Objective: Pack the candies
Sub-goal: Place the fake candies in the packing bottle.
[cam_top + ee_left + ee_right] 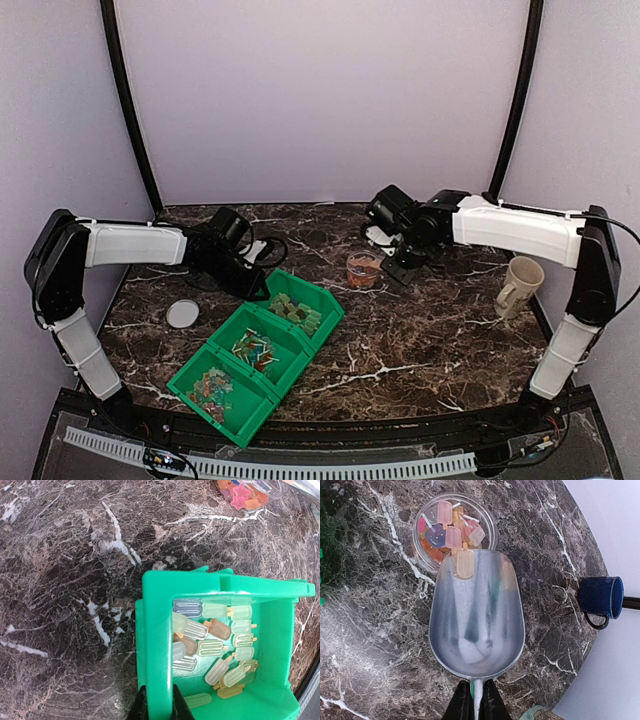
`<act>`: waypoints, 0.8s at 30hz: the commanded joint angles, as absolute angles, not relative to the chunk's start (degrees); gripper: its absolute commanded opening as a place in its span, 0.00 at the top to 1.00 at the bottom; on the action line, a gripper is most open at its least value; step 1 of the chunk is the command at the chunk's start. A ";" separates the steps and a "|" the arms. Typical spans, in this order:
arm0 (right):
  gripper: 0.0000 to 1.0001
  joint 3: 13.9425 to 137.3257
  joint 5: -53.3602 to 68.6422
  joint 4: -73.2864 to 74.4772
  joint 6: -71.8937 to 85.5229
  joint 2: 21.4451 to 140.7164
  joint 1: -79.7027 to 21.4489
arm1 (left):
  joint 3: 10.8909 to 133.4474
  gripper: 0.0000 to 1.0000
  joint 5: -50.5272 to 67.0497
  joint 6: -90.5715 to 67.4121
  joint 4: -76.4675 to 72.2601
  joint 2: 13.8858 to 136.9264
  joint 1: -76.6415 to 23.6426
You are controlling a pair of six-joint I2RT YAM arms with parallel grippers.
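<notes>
Green bin (205, 412) lies diagonal, near edge toward table centre. Candies (217, 629) in its compartments, popsicle shapes in far one. Left hand (160, 707) clenched on that compartment's wall. Beyond, toward far edge: right hand (476, 702) grasping metal scoop (476, 615) by handle, lip over part-filled clear jar (417, 550). Candies likely light, hard, slick; scoop, don't pinch.

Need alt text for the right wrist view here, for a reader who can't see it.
A metal scoop, its handle clamped in the right gripper, has its lip over the rim of a small clear jar of mixed-colour candies, one orange popsicle-shaped piece lying at the lip. A blue mug sits near the edge of the dark marble table.
</notes>
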State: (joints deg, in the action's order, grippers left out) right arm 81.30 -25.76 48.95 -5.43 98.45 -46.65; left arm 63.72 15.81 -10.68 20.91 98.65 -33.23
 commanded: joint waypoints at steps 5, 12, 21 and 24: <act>0.99 85.69 -29.45 52.57 -5.39 100.20 -46.57 | 65.65 1.00 18.65 -12.08 19.69 95.64 -33.22; 0.98 88.75 -29.48 55.99 -6.23 100.56 -47.03 | 65.60 1.00 18.29 -11.98 19.77 95.74 -33.20; 0.97 89.15 -30.85 56.63 -6.35 99.03 -47.05 | 65.80 1.00 18.14 -11.86 19.93 95.72 -33.21; 0.96 88.15 -31.97 55.48 -6.11 98.22 -47.03 | 65.99 1.00 17.05 -11.43 20.33 95.60 -33.22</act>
State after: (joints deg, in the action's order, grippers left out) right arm 87.64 -29.63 56.25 -6.44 100.57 -46.78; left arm 63.72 15.59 -10.68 20.93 98.65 -33.23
